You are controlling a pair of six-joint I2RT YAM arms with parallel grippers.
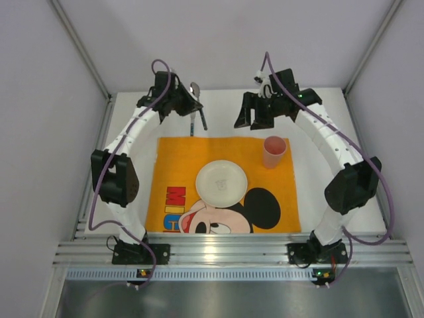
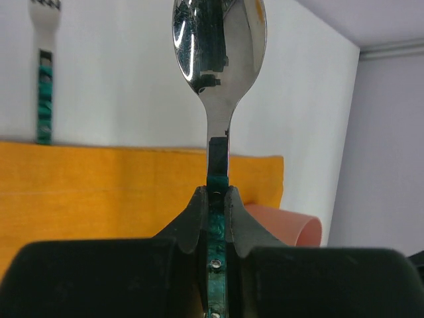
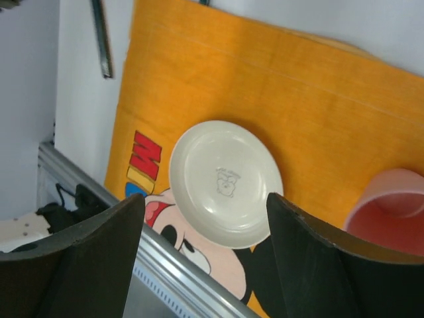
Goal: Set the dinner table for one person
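Note:
My left gripper (image 1: 179, 101) is shut on the green handle of a steel spoon (image 2: 218, 40), whose bowl sticks out ahead of the fingers (image 2: 192, 218). In the top view the spoon (image 1: 195, 89) is over the white dinner table (image 1: 225, 109), beyond the far left edge of the orange placemat (image 1: 179, 165). A white plate (image 1: 221, 182) sits in the middle of the placemat, and a pink cup (image 1: 274, 151) stands at its far right. My right gripper (image 1: 255, 118) is open and empty, high over the table behind the cup. The right wrist view looks down on the plate (image 3: 225, 182).
A green-handled fork (image 2: 44, 86) lies on the table just past the placemat's far edge, also seen in the top view (image 1: 192, 123). The held spoon's handle (image 3: 101, 40) shows off the placemat's edge. Walls enclose three sides.

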